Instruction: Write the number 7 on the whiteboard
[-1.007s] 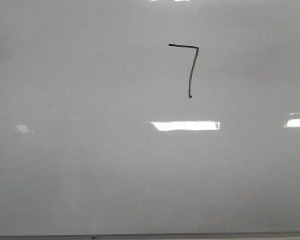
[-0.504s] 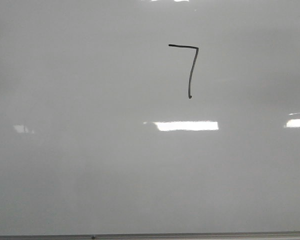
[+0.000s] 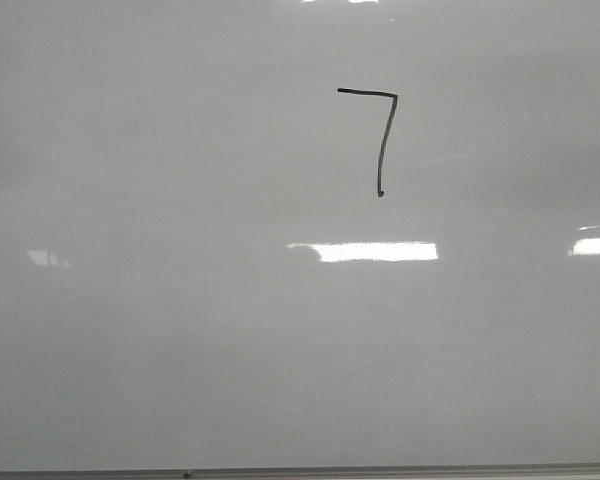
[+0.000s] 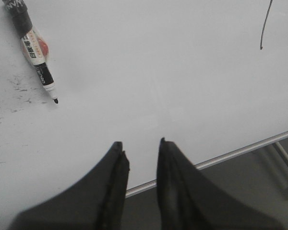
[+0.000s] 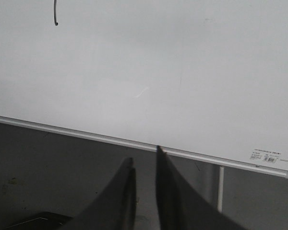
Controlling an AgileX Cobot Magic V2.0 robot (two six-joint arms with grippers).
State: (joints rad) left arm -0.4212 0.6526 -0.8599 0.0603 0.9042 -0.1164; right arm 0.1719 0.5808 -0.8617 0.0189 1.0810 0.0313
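Observation:
The whiteboard (image 3: pixel 180 330) fills the front view. A black number 7 (image 3: pixel 384 140) is drawn on it right of centre near the top; its downstroke's end shows in the left wrist view (image 4: pixel 265 28) and the right wrist view (image 5: pixel 55 14). A black marker (image 4: pixel 34 50), uncapped, lies on the board in the left wrist view, apart from my left gripper (image 4: pixel 139 143), which is open and empty over the board near its edge. My right gripper (image 5: pixel 144 155) is open and empty, off the board just outside its frame.
The board's thin metal frame (image 4: pixel 240 152) runs along its near edge, also in the right wrist view (image 5: pixel 86 135). Faint smudges (image 4: pixel 19 91) mark the board beside the marker. A small label (image 5: pixel 269 157) sits at the board's corner. Dark floor lies beyond the frame.
The 7 and the board are unchanged. Only the bright reflection under the 7 shifts slightly.

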